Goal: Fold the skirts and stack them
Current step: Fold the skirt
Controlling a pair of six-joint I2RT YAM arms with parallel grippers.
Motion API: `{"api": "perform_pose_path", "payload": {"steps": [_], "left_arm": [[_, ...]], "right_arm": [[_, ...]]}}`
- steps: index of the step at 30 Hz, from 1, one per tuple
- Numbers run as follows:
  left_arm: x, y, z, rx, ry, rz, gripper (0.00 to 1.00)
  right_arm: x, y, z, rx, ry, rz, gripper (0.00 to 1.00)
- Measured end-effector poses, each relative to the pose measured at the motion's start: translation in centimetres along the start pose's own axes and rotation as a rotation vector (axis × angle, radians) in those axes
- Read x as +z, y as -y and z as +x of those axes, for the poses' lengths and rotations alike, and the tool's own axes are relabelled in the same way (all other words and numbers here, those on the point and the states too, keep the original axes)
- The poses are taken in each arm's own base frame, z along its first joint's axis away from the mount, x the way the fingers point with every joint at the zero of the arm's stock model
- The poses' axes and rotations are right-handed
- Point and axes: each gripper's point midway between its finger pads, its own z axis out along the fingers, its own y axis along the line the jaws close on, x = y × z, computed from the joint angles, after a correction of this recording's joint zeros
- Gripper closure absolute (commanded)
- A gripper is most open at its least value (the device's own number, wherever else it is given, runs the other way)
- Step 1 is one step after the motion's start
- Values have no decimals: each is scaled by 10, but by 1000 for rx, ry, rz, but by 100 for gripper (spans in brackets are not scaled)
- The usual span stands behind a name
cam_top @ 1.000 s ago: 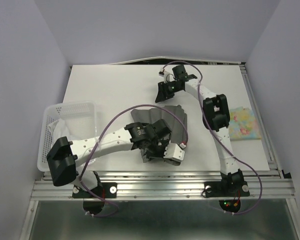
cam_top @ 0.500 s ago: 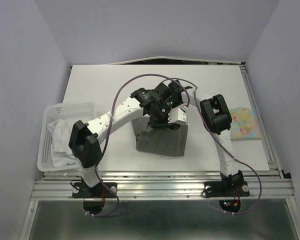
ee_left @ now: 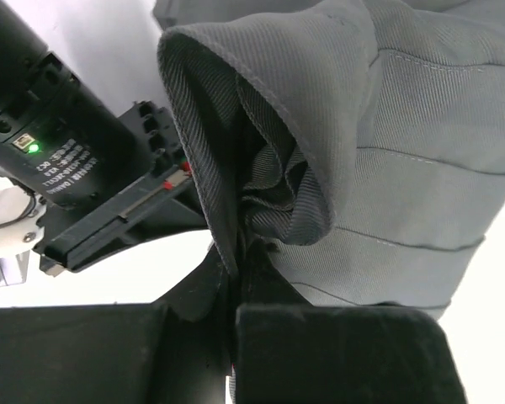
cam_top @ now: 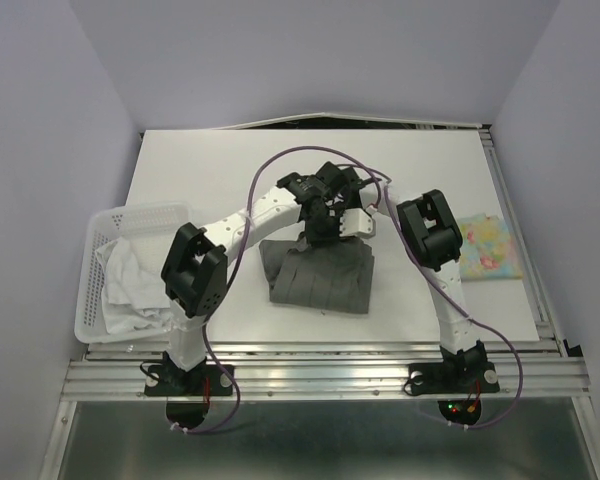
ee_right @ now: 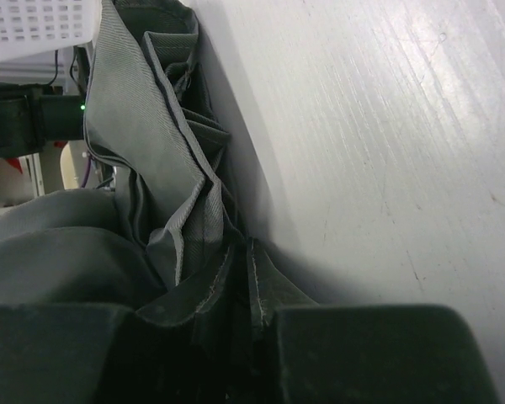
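A: Left tool (ee_left: 236, 290) state?
B: Closed, pinching a fold of the grey skirt (cam_top: 320, 282). In the wrist view the cloth bunched up right out of the tips.
A: Right tool (ee_right: 251, 295)?
B: Same, clamped on a hem of the same skirt. Pleats ran away from the fingers, with bare counter (cam_top: 220, 170) alongside.
A: Where were the two relative to each other?
B: Just beside each other, both at the skirt's far edge. The overhead view couldn't separate the tips, too much black hardware stacked there. The left wrist view showed the right arm's black body close on its left, green LED lit.
A: Skirt position?
B: Mid-counter, a bit toward the near edge. The far edge was raised at the tools and the rest lay flat on the surface, pleat lines running near to far.
A: The other two?
B: Floral skirt (cam_top: 492, 248) lay flat at the right edge of the counter, well apart from the grey one. White skirt (cam_top: 130, 285) was crumpled inside the basket (cam_top: 145, 212), which sat at the left edge near the near-left corner.
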Motion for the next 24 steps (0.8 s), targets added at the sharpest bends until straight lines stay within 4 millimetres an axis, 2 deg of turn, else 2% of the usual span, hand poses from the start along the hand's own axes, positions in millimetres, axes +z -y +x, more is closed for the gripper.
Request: {"api": "perform_pose_path", "payload": {"steps": [1,3,4,5,7,9,10,12,13,14,15,18,19,22,24], "left_arm": [[3,-3,2,-4,-3,-4,100],[14,-10,9,-13,-11,-18,93],[19,-11,13,-18,-16,-19,87],[24,-13,18,-24,-25,-24,75],[34,-15,27,-34,-41,-27,70],[41,-16,32,-43,-45,-40,61],[43,-18,34,-46,-46,-48,56],[44,-21,35,-54,-41,-67,54],[43,-24,36,-66,-40,-85,45],[42,-26,36,-72,-37,-102,45],[37,-28,34,-72,-30,-115,44],[11,-42,24,-112,21,-200,44],[-2,-47,20,-126,43,-231,44],[-50,-58,6,-174,130,-338,44],[-74,-59,1,-204,183,-388,44]], "right_arm": [[0,0,0,0,0,-2,83],[0,-2,0,1,1,-10,83],[0,-2,0,2,1,-13,83],[0,-3,0,4,0,-17,83],[0,-4,0,6,-1,-18,83],[-1,-4,0,9,-2,-18,83],[-1,-5,0,11,-4,-17,83],[-2,-5,-2,10,-5,-9,82],[-2,-5,-4,7,-4,-2,79],[-2,-4,-6,5,-3,4,76],[-3,-4,-9,8,-1,11,67],[-5,-3,-21,1,10,31,55],[-7,-1,-29,-1,20,51,45],[-17,4,-55,-37,64,112,36],[-34,11,-84,-72,124,188,36]]}}
